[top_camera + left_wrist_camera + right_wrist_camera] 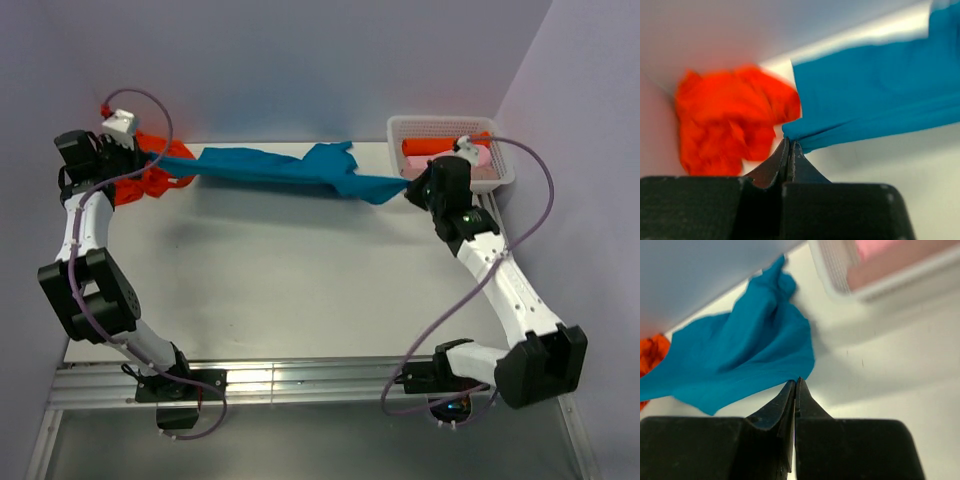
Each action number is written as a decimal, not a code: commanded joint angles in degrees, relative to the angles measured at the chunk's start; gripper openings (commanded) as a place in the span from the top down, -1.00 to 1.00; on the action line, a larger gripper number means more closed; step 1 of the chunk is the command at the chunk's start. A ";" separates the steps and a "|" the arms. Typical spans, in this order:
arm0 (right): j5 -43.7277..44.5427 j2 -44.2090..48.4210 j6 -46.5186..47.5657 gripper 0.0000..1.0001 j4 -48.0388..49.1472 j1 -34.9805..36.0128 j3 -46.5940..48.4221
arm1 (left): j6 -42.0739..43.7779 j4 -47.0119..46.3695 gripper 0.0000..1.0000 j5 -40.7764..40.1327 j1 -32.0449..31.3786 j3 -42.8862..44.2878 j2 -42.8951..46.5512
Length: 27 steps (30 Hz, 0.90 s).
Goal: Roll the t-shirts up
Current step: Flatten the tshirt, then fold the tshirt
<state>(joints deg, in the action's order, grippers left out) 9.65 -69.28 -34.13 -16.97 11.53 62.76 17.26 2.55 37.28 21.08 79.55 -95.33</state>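
Teal-blue t-shirt (270, 166) hangs strung out in a long, loosely bunched band across the far part of the table (300, 290), held at either end by our two arms. At the far left, our left hand (158, 157) has its fingers pressed together on one end of the cloth; our left wrist view shows the two dark fingertips (782, 155) meeting with a fold of teal fabric pinched between them. At the far right, our right hand (408, 190) nips the other end, and in our right wrist view the fingers (788, 395) are closed tight on the lower edge of the shirt, which spreads away wide and wrinkled toward the left. A soft shadow lies on the table beneath the stretched cloth, so the middle of the shirt seems to hang above the surface.

Just behind and beside our left hand, a crumpled orange t-shirt (140, 186) sits heaped at the table's far left corner. At the far right corner stands a white lattice basket (398, 130), close to our right hand, holding a rolled orange t-shirt (430, 147) and a pale pink t-shirt (480, 160).
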 commanded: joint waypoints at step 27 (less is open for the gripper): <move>17.68 10.65 -54.02 1.00 -34.09 45.59 -24.44 | 41.89 42.01 0.99 -21.36 8.80 -25.49 1.99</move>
<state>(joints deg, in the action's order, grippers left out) 23.35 -58.61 -80.18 -43.86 54.70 35.97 55.46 42.81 19.53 28.23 54.52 -93.60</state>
